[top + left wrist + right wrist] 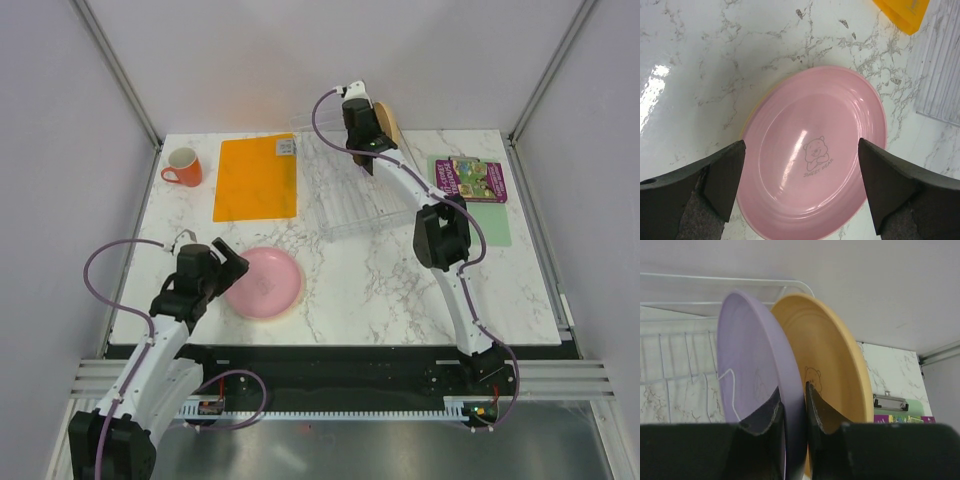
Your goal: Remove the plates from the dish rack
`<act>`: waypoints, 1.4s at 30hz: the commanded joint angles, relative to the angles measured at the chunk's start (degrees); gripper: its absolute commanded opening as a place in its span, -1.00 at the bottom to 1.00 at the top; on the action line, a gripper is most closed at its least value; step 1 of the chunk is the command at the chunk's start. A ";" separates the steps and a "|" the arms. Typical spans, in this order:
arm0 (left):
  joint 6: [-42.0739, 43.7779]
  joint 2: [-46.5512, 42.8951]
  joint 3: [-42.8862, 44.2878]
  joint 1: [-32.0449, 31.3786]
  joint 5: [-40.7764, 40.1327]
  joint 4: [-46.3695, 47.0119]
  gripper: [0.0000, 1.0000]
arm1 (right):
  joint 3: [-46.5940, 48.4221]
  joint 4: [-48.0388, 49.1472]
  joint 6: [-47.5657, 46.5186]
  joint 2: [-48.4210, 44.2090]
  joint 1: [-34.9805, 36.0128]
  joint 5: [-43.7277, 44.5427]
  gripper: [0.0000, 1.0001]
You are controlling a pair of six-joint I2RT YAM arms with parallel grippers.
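The unloading looks about half done. A pink round plastic plate (263,283) lies flat on the table at lower left of the overhead view. A thin rim of a yellow-orange plate (746,125) peeks out beneath it in the left wrist view, so two plates appear stacked there. The left gripper (801,145) hangs just above this stack with its jaws spread wide and nothing between them.

Two plates remain in the clear plastic dish rack with thin wire dividers (345,205), which sits at upper centre of the overhead view. Both stand upright at its far end. In the right wrist view, the purple round plastic plate (747,365) fills the left of centre. The tan-orange round plate (835,355) stands just behind it, to the right. The right gripper (792,395) has one finger on each face of the purple plate, closed onto its rim. That plate is not yet lifted from the wires. After it, only the tan-orange plate is left.

The surface is a glossy white marble-patterned table (380,290). A flat orange rectangular mat (256,178) and a red-orange mug (182,167) sit at upper left. A colourful book on a pale green board (478,180) sits at right. Plain pale walls and metal frame posts enclose the table.
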 commanded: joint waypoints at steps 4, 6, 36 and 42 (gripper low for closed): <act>2.04 1.22 1.92 0.18 0.00 3.14 1.00 | 2.17 5.00 -2.39 -0.62 -0.33 3.74 -1.00; 1.95 1.05 1.75 0.18 -0.09 3.14 0.99 | 0.95 10.50 -5.38 -0.62 0.45 9.86 -1.00; 4.67 -9.67 2.80 0.18 11.06 2.69 1.00 | -21.47 12.94 -6.38 -29.87 10.21 15.82 -1.00; 4.41 -13.01 2.62 0.18 16.25 5.42 0.99 | -32.18 -2.98 12.08 -44.64 12.85 2.28 -1.00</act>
